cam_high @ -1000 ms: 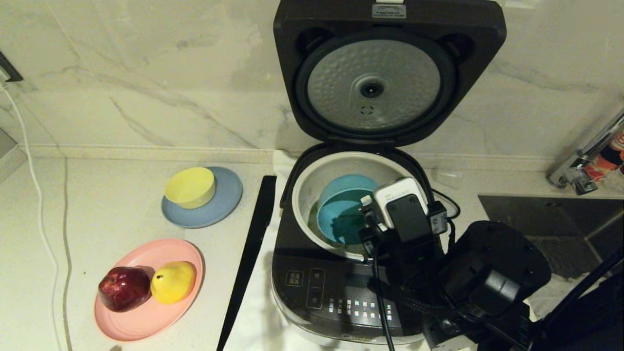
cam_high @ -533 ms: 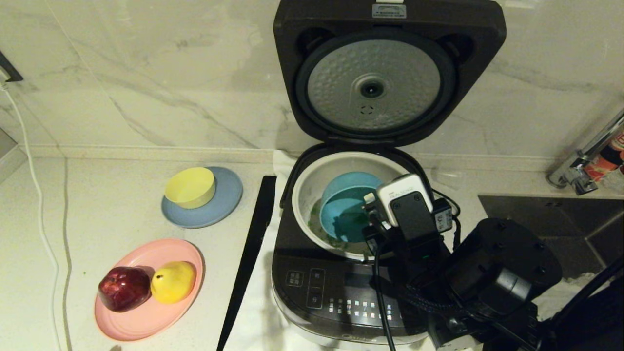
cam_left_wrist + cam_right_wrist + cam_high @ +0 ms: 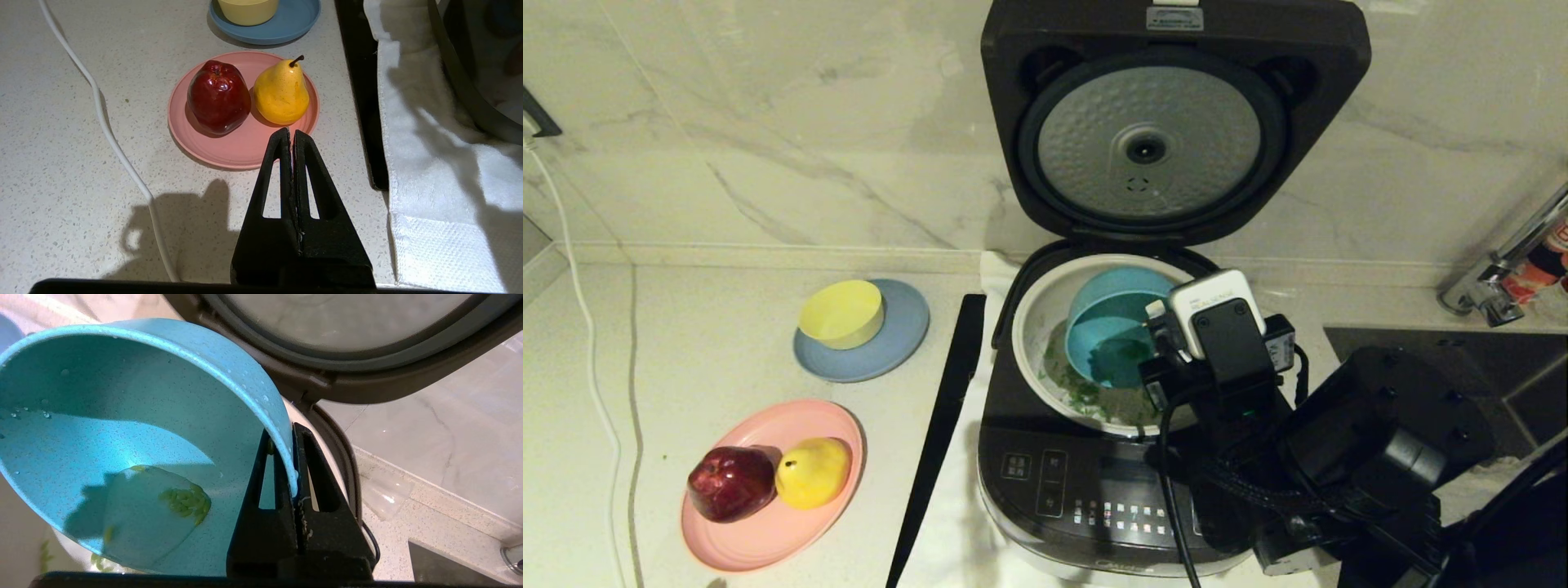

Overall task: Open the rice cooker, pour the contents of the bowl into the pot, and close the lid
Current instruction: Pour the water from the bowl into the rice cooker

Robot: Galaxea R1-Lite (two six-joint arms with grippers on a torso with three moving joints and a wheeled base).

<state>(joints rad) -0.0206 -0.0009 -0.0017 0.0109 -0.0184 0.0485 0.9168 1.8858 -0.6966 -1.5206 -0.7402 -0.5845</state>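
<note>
Behind your right gripper (image 3: pixel 293 473) the rice cooker (image 3: pixel 1094 498) stands open, its lid (image 3: pixel 1172 122) upright against the wall, so the closing step is not yet done. Directly beneath the gripper sits the pot (image 3: pixel 1045 314), with a scatter of the green contents (image 3: pixel 1082 392) already on its floor.

Your right gripper is pinched on the rim of the bowl (image 3: pixel 135 428), one finger inside the wall and one outside, and the bowl hangs tilted on its side over the pot with its mouth facing back toward the wrist. A small clump of green bits clings to the bowl's base.

Judge the bowl as light, stiff plastic, but note the droplets on its wall: a wet rim is likely slippery under a thin pinch, so keep the squeeze firm and any shake gentle. The rim is probably the only practical hold.

Your left gripper (image 3: pixel 292 136) is parked apart, fingers pressed together and empty, above the counter with the pink plate (image 3: pixel 241 151) ahead.
</note>
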